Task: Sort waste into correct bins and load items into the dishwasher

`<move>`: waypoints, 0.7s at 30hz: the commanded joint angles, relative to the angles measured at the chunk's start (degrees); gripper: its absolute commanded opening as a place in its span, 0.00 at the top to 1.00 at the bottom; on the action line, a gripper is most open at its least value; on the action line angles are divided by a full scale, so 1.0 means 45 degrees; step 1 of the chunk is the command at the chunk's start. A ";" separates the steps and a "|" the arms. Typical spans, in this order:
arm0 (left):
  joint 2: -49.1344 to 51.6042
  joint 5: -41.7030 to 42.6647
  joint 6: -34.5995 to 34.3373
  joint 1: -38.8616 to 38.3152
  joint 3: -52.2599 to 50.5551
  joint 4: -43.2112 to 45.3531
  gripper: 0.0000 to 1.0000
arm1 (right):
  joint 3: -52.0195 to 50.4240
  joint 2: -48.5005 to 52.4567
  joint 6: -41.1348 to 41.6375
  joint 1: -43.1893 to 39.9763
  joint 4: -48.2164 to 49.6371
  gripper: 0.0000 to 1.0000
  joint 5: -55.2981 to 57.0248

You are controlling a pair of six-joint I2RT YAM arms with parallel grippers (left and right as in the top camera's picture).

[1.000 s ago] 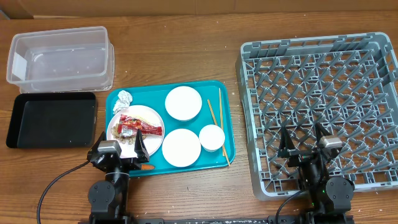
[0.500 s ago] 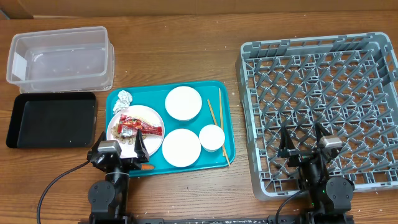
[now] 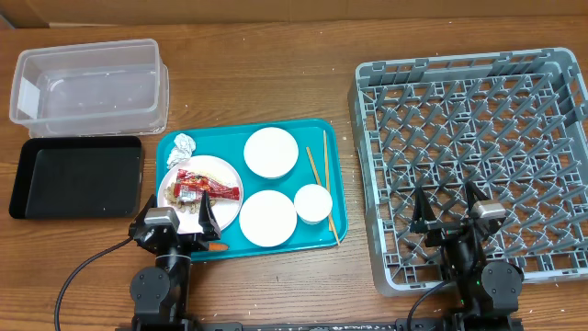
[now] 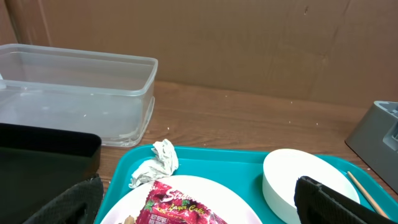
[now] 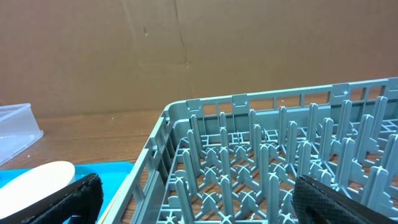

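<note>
A red snack wrapper [image 3: 207, 187] lies on a white plate [image 3: 175, 180] at the left of the teal tray [image 3: 253, 125]. A crumpled tissue lies beside the plate. A small carrot [image 3: 217, 245] lies at the tray's front edge. Two more white dishes [image 3: 271, 152], a cup [image 3: 313, 203] and chopsticks [image 3: 322, 179] are on the tray. My left gripper [image 3: 179, 216] is open and empty over the plate's near edge. In the left wrist view the wrapper [image 4: 180, 205] and tissue lie between my fingers [image 4: 62, 205]. My right gripper [image 3: 445, 210] is open and empty over the grey rack [image 3: 473, 110].
The clear tub [image 3: 90, 85] and the black tray [image 3: 78, 176] stand at the far left, also in the left wrist view as tub [image 4: 74, 93] and tray [image 4: 43, 149]. The right wrist view shows the rack's pegs [image 5: 261, 155] and a white dish [image 5: 37, 177].
</note>
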 commanded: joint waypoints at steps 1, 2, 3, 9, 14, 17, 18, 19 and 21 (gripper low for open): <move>-0.0073 0.0112 0.0151 -0.0083 -0.0039 0.0019 0.00 | -0.0131 -0.0092 0.0005 -0.0053 0.0068 0.00 0.0005; -0.0073 0.0117 0.0151 -0.0083 -0.0039 0.0019 0.00 | -0.0131 -0.0092 0.0010 -0.0053 0.0068 0.00 -0.0029; -0.0073 0.0112 0.0146 -0.0083 -0.0039 0.0019 0.00 | -0.0131 -0.0092 0.0010 -0.0053 0.0063 0.00 -0.0024; -0.0073 0.0112 0.0151 -0.0083 -0.0039 0.0019 0.00 | -0.0131 -0.0092 0.0005 -0.0053 0.0053 0.00 0.0029; -0.0073 0.0107 0.0151 -0.0083 -0.0039 0.0029 0.00 | -0.0131 -0.0063 0.0010 -0.0053 0.0049 0.00 0.0024; -0.0073 0.0117 0.0146 -0.0083 -0.0039 0.0024 0.00 | -0.0131 -0.0063 0.0010 -0.0053 0.0044 0.00 0.0029; -0.0073 0.0092 0.0155 -0.0083 -0.0039 0.0024 0.00 | -0.0126 -0.0063 0.0010 -0.0053 0.0044 0.00 0.0029; -0.0073 0.0058 0.0151 -0.0083 -0.0039 0.0024 0.00 | -0.0126 -0.0063 0.0015 -0.0053 0.0044 0.00 0.0029; -0.0073 0.0063 0.0146 -0.0083 -0.0039 0.0063 0.00 | -0.0117 -0.0063 0.0194 -0.0053 0.0044 0.00 0.0034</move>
